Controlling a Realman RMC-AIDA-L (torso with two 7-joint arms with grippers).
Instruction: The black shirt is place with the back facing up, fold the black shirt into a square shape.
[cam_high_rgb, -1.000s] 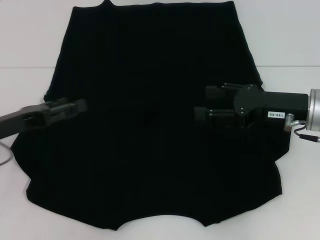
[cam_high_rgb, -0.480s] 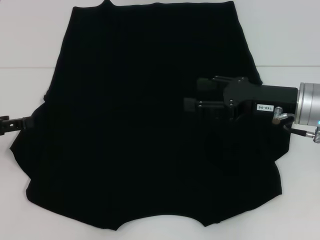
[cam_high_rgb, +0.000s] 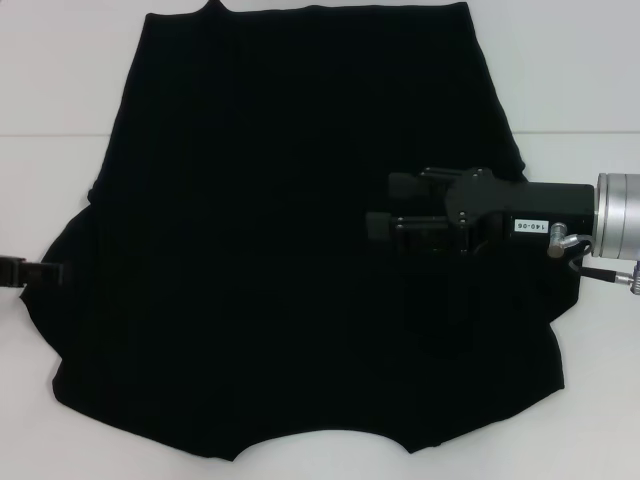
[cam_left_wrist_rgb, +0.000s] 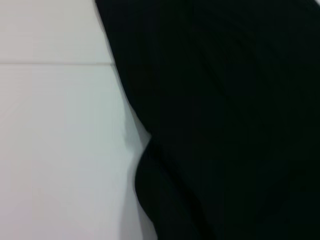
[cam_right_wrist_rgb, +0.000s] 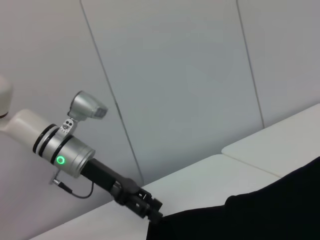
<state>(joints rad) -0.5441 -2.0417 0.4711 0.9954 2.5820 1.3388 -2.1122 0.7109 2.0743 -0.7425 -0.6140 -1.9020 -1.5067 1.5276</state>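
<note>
Already spread flat, the black shirt (cam_high_rgb: 300, 240) fills the middle of the white table (cam_high_rgb: 60, 90). At centre right, the right gripper (cam_high_rgb: 382, 208) hovers over it, fingers apart, likely seeking a fold hold. The left gripper (cam_high_rgb: 55, 272) sits at the left-edge sleeve; I cannot tell its state.

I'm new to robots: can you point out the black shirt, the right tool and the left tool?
black shirt (cam_high_rgb: 280, 250): head view, middle of the cloth.
right tool (cam_high_rgb: 385, 207): head view, between its fingertips, over the shirt.
left tool (cam_high_rgb: 45, 272): head view, tip at the shirt's edge.
</note>
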